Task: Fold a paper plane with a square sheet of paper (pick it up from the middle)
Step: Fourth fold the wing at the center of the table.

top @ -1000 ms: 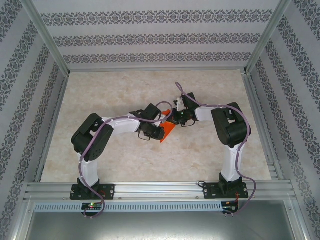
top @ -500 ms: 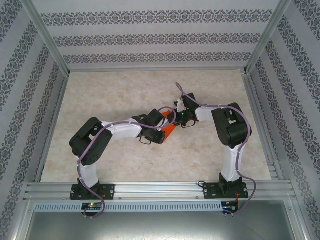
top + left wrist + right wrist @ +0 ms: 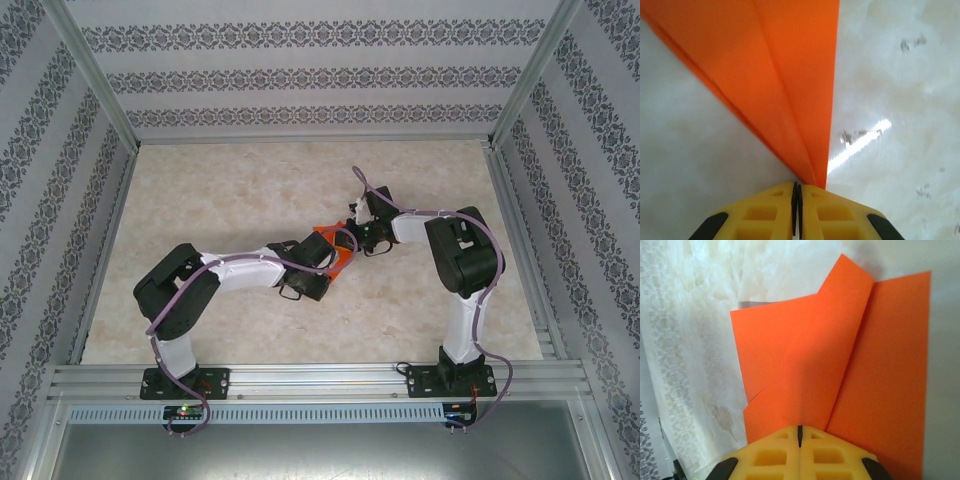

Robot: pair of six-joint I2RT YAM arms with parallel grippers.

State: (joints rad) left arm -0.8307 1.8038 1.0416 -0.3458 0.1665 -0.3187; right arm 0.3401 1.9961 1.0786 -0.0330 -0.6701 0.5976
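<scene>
So both arms are meeting mid-table (image 3: 250,180). The left gripper (image 3: 797,187) is at the narrow pointed end of the orange paper plane (image 3: 785,75), jaws slightly open. The right gripper (image 3: 800,430) is clamping the wider folded end. Can't really tell if it's lifted or resting.
</scene>
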